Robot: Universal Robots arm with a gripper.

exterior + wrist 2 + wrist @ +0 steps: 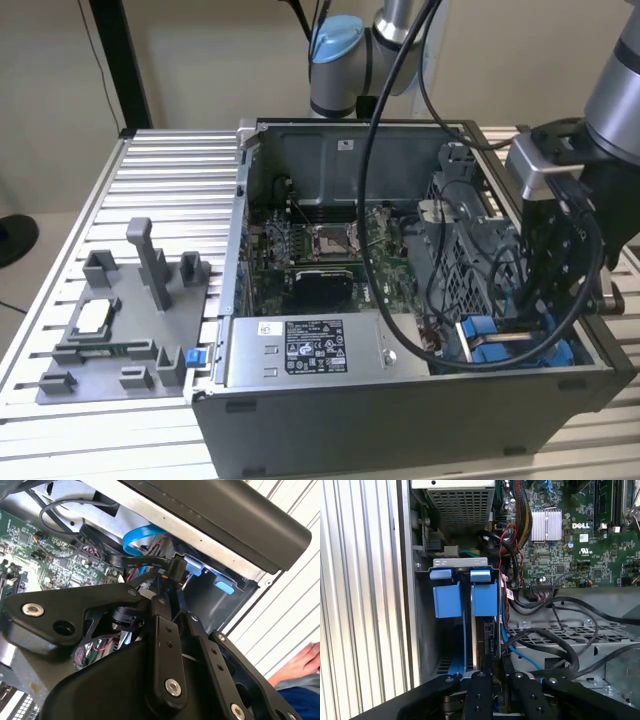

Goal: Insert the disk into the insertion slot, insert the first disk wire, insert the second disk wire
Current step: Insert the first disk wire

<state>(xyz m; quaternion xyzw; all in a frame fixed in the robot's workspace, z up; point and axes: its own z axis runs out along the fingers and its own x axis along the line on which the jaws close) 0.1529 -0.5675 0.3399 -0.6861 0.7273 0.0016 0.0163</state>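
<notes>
1. At the near corner of the computer case (400, 420), on the exterior view's right, my gripper (171, 594) reaches down into the drive area, just beside the insertion slot (451, 563).
2. My fingers are almost together. In the second wrist view they seem to pinch the black plug (176, 570) of a disk wire (145, 559). I judge this as a real hold, though the contact itself is partly hidden.
3. The disk (484, 599) stands inside the slot, and its blue carrier shows next to a second blue carrier (446, 599). So I judge that the first step, the disk in the slot, is done.
4. The plug is very near the end of the disk, but I cannot tell if it is seated. I think one wire is in work now and the other one is left.
5. A blue flat cable (142, 534) lies loose close by, not in my fingers. It may be the other wire, but I am not sure.
</notes>
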